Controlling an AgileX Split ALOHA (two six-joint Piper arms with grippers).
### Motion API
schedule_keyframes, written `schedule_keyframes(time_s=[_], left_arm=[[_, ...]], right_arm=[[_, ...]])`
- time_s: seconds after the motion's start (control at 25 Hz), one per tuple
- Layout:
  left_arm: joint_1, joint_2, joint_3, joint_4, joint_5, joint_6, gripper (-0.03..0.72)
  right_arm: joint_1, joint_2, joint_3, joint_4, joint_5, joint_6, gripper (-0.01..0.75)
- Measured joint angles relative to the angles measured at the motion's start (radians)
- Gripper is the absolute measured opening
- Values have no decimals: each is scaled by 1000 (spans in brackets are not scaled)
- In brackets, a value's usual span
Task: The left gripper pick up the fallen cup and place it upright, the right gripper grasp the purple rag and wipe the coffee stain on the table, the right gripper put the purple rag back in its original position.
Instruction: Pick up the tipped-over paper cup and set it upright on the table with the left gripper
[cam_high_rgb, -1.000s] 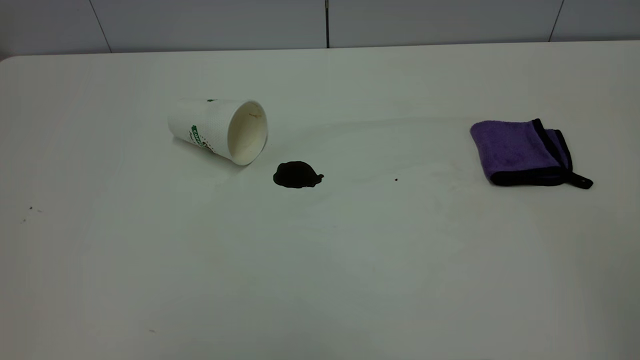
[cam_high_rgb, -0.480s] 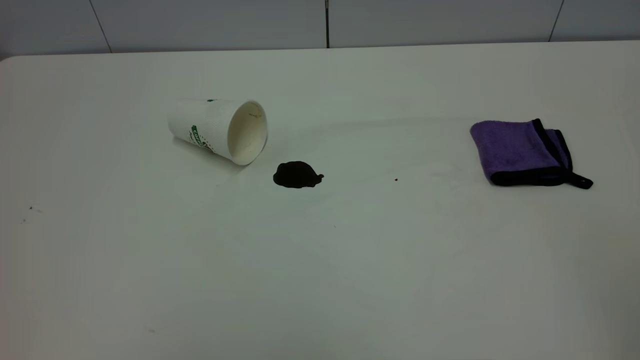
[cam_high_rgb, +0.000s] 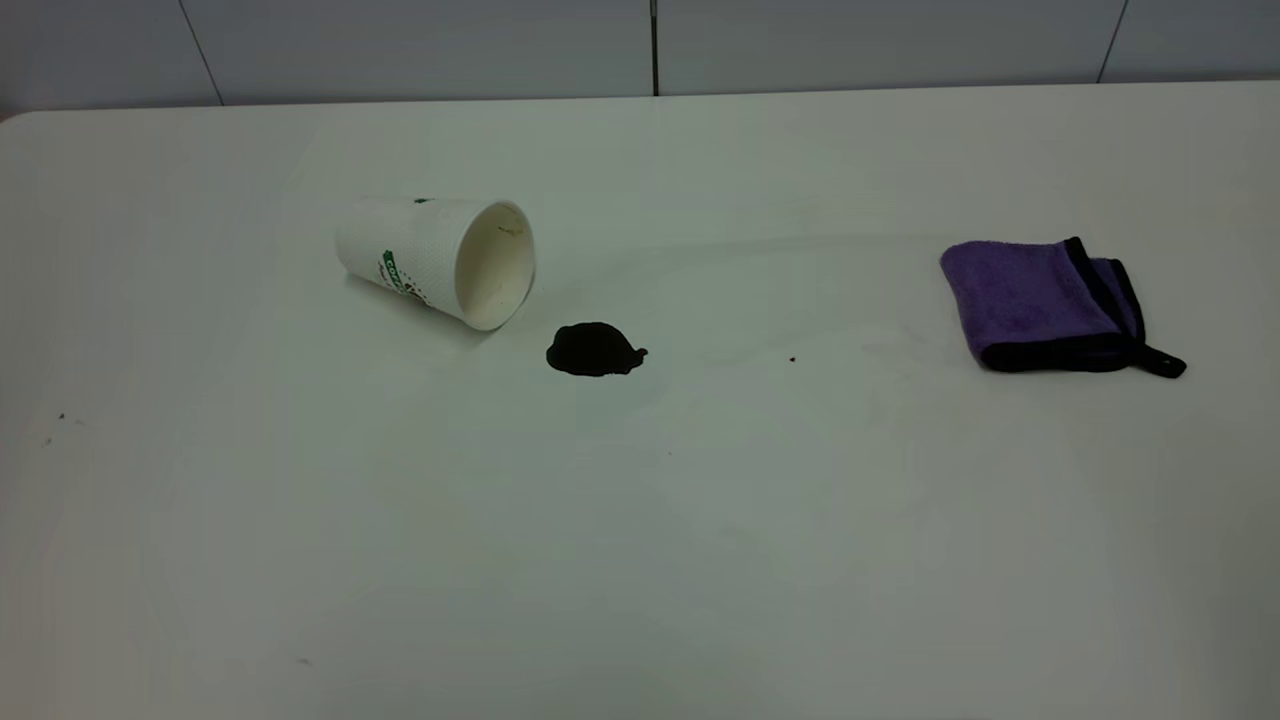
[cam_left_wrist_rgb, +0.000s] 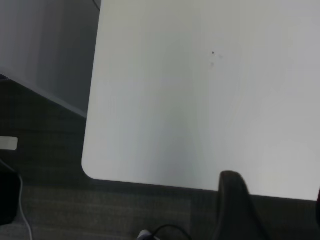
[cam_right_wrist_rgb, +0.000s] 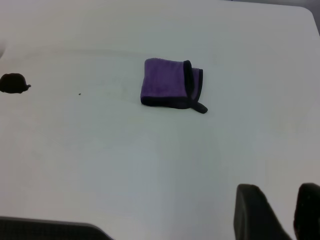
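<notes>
While neither arm shows in the exterior view, the right gripper hangs high over the table near its edge, angled down toward the purple rag, w/ both dark fingers standing a little apart and nothing btwn them. The left gripper sits over a rounded table corner, only one finger plainly in view, but it's more than half open. The cup lies on its side, mouth facing the coffee stain just beside it; rag well apart, folded flat.
</notes>
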Motion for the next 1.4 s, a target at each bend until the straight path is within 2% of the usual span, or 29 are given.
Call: schedule_keyframes(time_s=[0.16, 0.28, 0.4, 0.68, 0.84, 1.08, 1.4], left_arm=[[-26, 241, -87, 18, -79, 20, 657], [-99, 418, -154, 47, -106, 2, 717], [-208, 587, -212, 139, -138, -77, 713], [-493, 974, -373, 441, -182, -385, 700], [-602, 1193, -491, 527, -196, -473, 697], [-669, 1477, -675, 599, -211, -513, 682], [-673, 1743, -880, 682, -220, -550, 668]], right_arm=[[0, 0, 0, 0, 0, 0, 239], [0, 0, 0, 0, 0, 0, 239], [0, 0, 0, 0, 0, 0, 239], [0, 0, 0, 0, 0, 0, 239], [0, 0, 0, 0, 1, 0, 239], [0, 0, 0, 0, 1, 0, 239], [0, 0, 0, 0, 1, 0, 239]])
